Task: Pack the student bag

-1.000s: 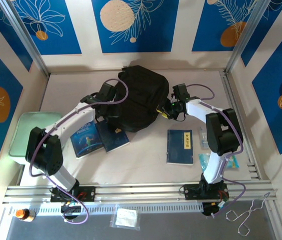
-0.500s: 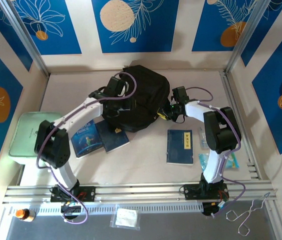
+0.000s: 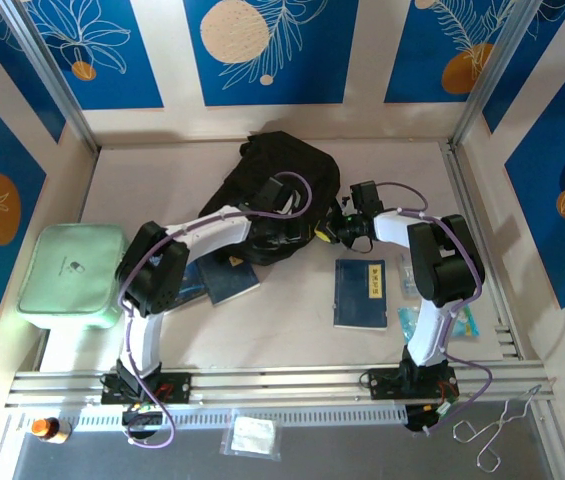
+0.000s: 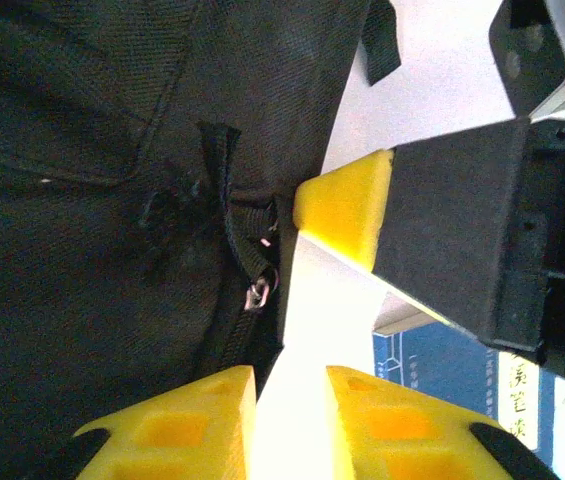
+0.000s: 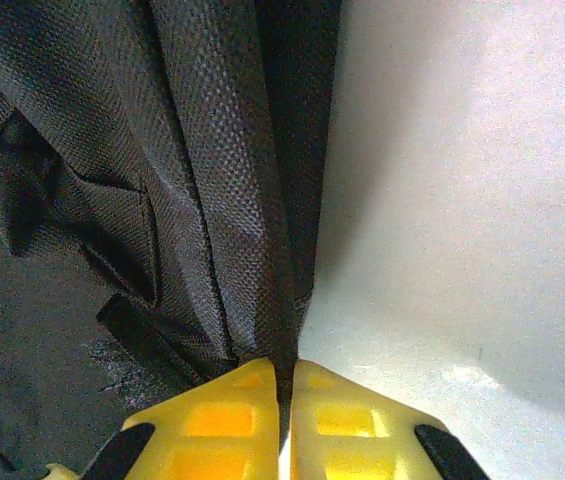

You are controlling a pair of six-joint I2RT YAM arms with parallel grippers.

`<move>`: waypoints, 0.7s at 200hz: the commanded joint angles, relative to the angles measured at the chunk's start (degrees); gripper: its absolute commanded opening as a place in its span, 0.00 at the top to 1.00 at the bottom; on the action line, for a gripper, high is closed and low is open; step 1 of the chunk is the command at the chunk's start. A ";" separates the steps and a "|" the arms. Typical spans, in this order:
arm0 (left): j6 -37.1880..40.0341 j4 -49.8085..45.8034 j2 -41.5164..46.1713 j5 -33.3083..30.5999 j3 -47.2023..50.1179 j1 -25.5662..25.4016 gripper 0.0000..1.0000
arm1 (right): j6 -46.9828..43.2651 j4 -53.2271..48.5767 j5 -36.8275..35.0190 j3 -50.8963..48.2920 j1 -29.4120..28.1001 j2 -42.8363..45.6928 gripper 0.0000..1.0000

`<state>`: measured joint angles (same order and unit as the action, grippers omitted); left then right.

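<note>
Top external view: the left gripper (image 3: 297, 224) has swung from the left flank of the student bag (image 3: 287, 170), which lies at the back-centre of the table (image 3: 282, 340), across to its near right edge. Its jaws have narrowed to a slim gap with nothing between them. Just beside it, the right gripper (image 3: 323, 233) has clamped shut on a fold of the bag's fabric. With a zipper pull (image 4: 258, 292) just ahead of the left fingers, the pair look set to open the bag; a blue book (image 3: 360, 293) lies unpacked nearby.
</note>
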<state>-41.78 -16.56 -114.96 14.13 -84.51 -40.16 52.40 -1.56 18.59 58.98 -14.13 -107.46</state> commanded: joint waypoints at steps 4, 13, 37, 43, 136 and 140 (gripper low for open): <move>-3.49 2.93 -1.35 -1.06 -1.56 -0.61 0.77 | 1.05 0.62 3.64 -1.80 -0.44 1.46 0.92; -4.06 3.53 -1.73 -1.34 -1.52 -0.62 0.77 | 1.26 0.92 3.80 -1.94 -0.45 1.46 0.92; -5.22 3.80 -2.70 -3.23 -1.93 -0.62 0.79 | 1.56 1.29 3.92 -2.20 -0.55 1.46 0.93; -5.61 3.40 -2.87 -4.29 -1.97 -0.58 0.79 | 1.62 1.30 3.87 -2.28 -0.55 1.46 0.93; -7.35 4.21 -7.52 -6.10 -4.14 -0.62 0.87 | 1.73 1.50 4.00 -2.13 -0.55 1.42 0.93; -7.34 4.18 -7.74 -6.05 -4.29 -0.58 0.86 | 1.71 1.48 4.04 -2.12 -0.59 1.46 0.93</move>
<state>-48.21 -12.58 -120.57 9.21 -85.95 -40.42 53.67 0.91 20.60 57.63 -14.13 -107.37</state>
